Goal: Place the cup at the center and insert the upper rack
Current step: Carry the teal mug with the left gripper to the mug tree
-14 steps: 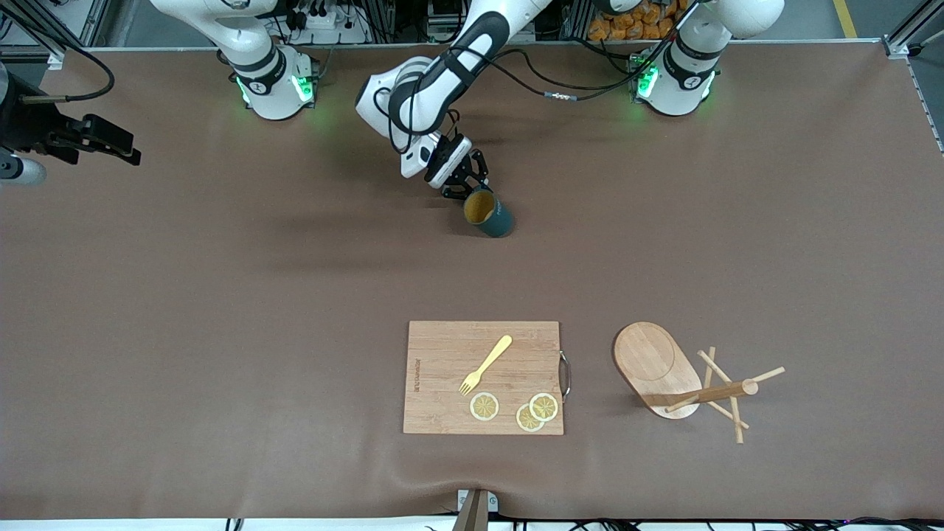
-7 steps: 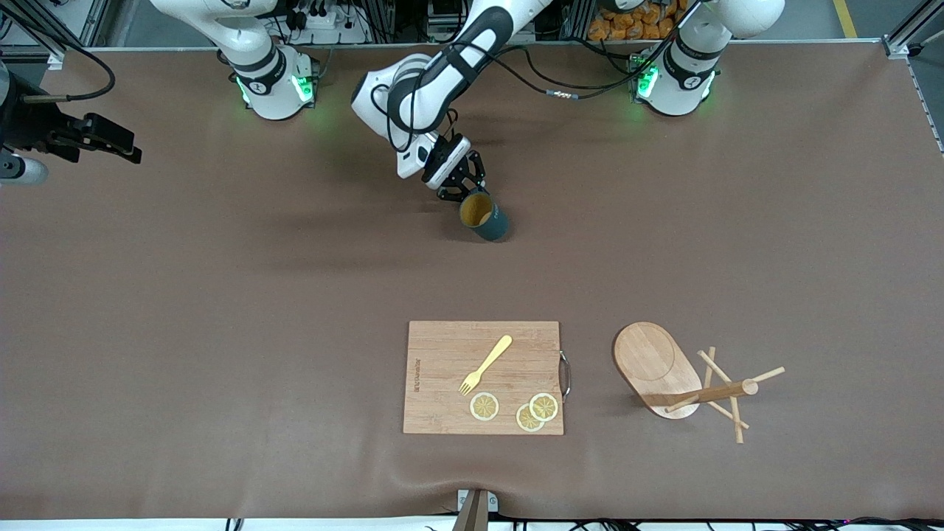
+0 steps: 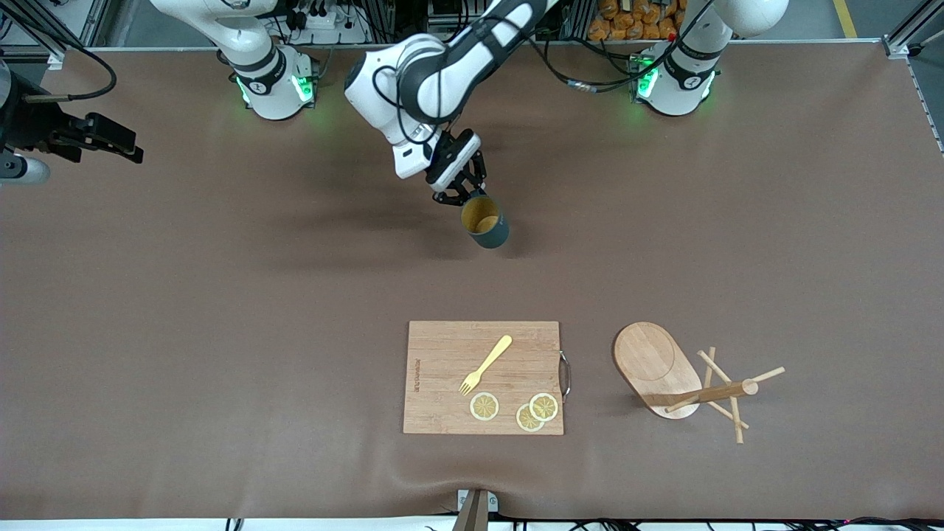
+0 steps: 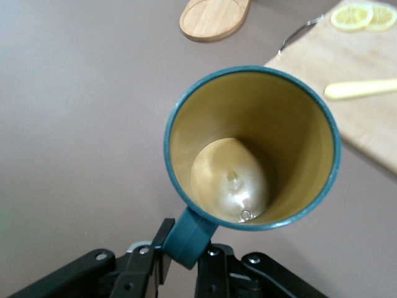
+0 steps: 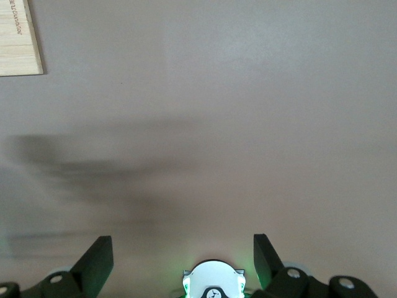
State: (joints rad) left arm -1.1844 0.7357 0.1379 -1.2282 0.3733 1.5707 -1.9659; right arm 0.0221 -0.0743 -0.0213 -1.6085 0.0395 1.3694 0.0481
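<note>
Now left claw [image 3: 463, 195] pinching loop handle of ribbed dark teal mug with mustard inside [image 3: 484, 222], held in air over brown surface [image 3: 221, 295], above spot farther from front camera than rectangular wooden cutting board [image 3: 442, 398]. Light wooden mug tree [image 3: 682, 380] stands upright beside board, toward left arm's end. Right claw [image 5: 183, 261] spread, waiting over surface at right arm's end.

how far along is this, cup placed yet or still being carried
Done: the left gripper is shut on the handle of the cup, holding it tilted over the bare table. In hand: carrying it; it does not look set down yet. Left: placing the cup, then the upper rack, which stands upright, untouched, beside the cutting board. The right gripper waits open at its end.
</note>
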